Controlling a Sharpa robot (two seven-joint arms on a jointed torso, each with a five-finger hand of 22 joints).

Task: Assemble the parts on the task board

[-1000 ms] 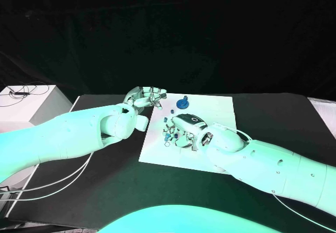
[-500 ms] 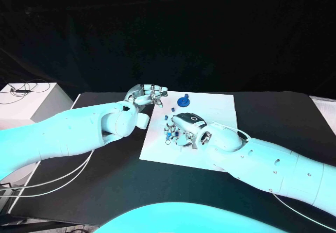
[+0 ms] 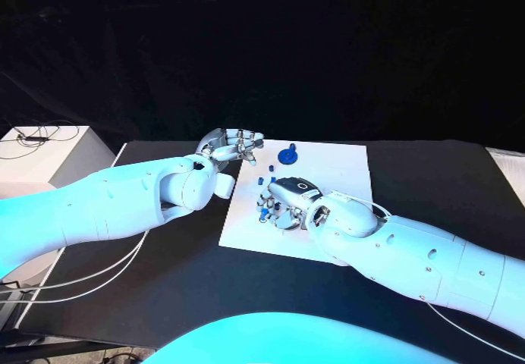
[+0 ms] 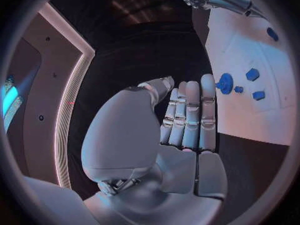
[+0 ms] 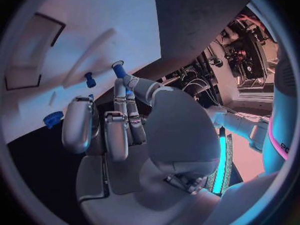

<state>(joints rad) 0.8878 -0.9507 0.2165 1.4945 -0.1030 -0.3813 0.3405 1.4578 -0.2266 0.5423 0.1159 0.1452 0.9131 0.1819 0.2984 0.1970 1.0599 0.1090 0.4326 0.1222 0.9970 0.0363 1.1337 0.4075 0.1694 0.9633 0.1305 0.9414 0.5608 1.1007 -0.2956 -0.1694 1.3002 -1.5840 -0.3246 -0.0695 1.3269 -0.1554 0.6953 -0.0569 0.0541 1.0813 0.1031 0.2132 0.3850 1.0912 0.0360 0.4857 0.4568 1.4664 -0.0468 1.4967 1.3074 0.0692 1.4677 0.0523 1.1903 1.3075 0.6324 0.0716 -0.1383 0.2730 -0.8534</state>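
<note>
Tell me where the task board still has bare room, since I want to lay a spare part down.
The task board's right half, beyond the right hand and below the blue gear, is bare white. So is its near-left corner. It is crowded along the left-centre, where small blue parts lie between the left hand and the right hand.
</note>
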